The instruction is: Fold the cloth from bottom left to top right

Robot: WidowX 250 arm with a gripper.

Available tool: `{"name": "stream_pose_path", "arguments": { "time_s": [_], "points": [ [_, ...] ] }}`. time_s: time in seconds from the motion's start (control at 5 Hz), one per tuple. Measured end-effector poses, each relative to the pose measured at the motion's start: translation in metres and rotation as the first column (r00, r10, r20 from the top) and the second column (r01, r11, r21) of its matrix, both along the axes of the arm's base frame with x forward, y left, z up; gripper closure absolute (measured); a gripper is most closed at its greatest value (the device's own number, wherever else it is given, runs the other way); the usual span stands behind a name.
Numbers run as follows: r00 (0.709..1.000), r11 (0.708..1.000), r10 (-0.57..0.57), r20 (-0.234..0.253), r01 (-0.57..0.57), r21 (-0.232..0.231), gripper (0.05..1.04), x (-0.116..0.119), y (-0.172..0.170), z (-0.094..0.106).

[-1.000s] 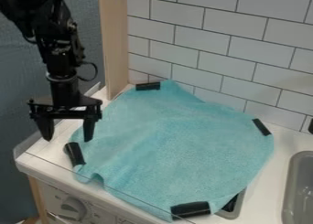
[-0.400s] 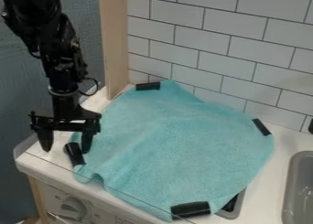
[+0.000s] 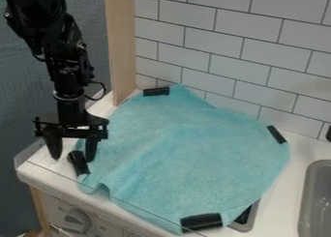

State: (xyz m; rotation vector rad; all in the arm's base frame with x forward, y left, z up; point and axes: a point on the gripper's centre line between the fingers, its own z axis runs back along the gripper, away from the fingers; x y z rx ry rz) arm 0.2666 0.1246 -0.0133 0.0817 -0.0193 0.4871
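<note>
Open gripper [image 3: 72,157] (fingers downward) at the cloth's [image 3: 188,154] left corner

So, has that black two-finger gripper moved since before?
Yes, down in the view. The black two-finger gripper had its tips just above the black strip at the left edge of the turquoise cloth; now they hang lower than that strip's top end.

A white counter [image 3: 288,192] bears a spread blue-green cloth [image 3: 188,149], slightly rumpled at its front left edge. A grey sink [image 3: 309,197] is set into the counter to the cloth's right.
</note>
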Motion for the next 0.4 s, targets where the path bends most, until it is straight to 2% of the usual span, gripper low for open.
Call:
{"name": "stream_pose_path", "arguments": {
  "time_s": [0.2, 0.4],
  "points": [
    [1.000, 1.000, -0.008, 0.011, 0.008, 0.002, 0.622, 0.0001, -0.0023, -0.0002],
    [1.000, 1.000, 0.003, 0.010, -0.004, 0.007, 0.789, -0.0001, -0.0015, -0.0001]
  ]
}}
